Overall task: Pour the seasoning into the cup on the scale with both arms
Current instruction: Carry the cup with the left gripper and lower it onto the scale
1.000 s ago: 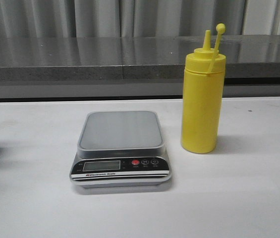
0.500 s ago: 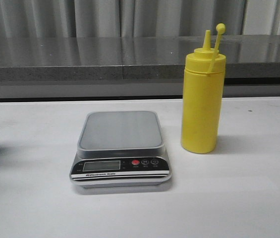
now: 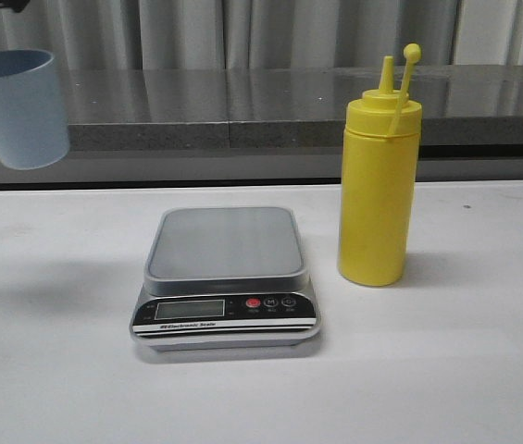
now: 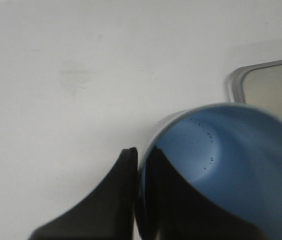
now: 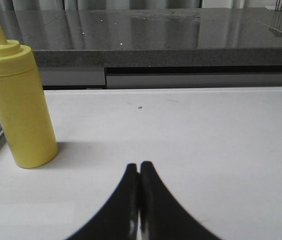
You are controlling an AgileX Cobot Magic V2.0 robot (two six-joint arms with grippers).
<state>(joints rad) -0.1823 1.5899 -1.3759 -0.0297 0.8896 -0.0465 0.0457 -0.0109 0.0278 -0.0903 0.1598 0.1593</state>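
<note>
The light blue cup hangs in the air at the upper left, well above the table and left of the scale. My left gripper is shut on the cup, pinching its rim wall with one finger outside and one inside. A corner of the scale lies beyond the cup. The yellow seasoning bottle stands upright just right of the scale, cap off its nozzle. My right gripper is shut and empty, well above the table to the right of the bottle; the front view does not show it.
A dark grey stone ledge runs along the back of the white table, with curtains behind it. The scale's black panel with display and red button faces the front.
The cup has gone from resting at the table's left edge to high in the air and a little rightward, held by my left gripper. Bottle and scale stay put.
</note>
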